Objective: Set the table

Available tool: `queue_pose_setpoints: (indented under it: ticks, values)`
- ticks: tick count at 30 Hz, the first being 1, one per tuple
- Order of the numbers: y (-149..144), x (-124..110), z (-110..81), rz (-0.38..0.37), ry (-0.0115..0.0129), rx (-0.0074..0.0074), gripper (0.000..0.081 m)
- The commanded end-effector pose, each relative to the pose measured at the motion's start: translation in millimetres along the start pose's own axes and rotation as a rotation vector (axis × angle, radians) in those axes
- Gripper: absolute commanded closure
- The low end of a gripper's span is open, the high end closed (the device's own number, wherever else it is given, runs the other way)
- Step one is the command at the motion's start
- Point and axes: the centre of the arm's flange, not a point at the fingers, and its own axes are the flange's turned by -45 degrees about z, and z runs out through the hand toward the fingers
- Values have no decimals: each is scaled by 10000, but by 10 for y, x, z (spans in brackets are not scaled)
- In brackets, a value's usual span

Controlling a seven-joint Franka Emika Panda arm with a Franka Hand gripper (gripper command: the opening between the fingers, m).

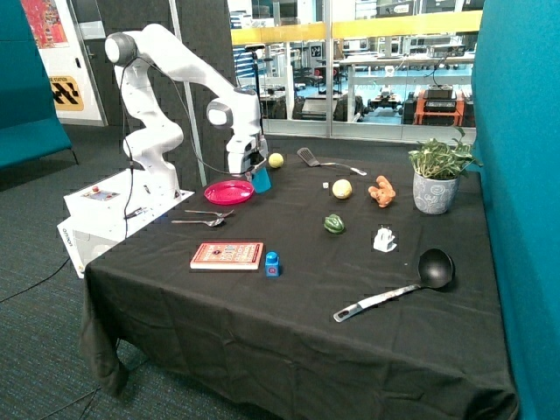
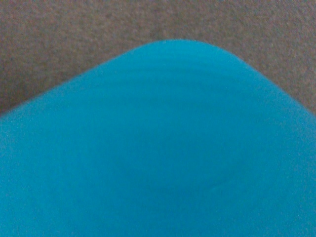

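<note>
Table setting (image 1: 289,289) now centres on the blue cup (image 1: 262,180), which is just beside the pink plate (image 1: 229,192) near the table's far edge, at the gripper (image 1: 248,168). We judge it light, stiff, smooth plastic, best pinched across its rim or upper wall. Whether the gripper is clamped on it or spread, we cannot tell.

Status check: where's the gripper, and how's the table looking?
Gripper at blue cup beside pink plate; clamped or spread, can't tell. Table: fork and spoon near plate. Nothing blocking.
</note>
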Motion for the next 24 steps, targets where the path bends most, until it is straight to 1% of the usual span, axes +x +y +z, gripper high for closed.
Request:
queue_pose_setpoints:
  ticks: [1, 16, 24]
  values:
    - [97, -66, 93, 100, -14, -21, 808]
    - [59, -64, 227, -70, -14, -21, 808]
    - [63, 29, 252, -121, -14, -21, 808]
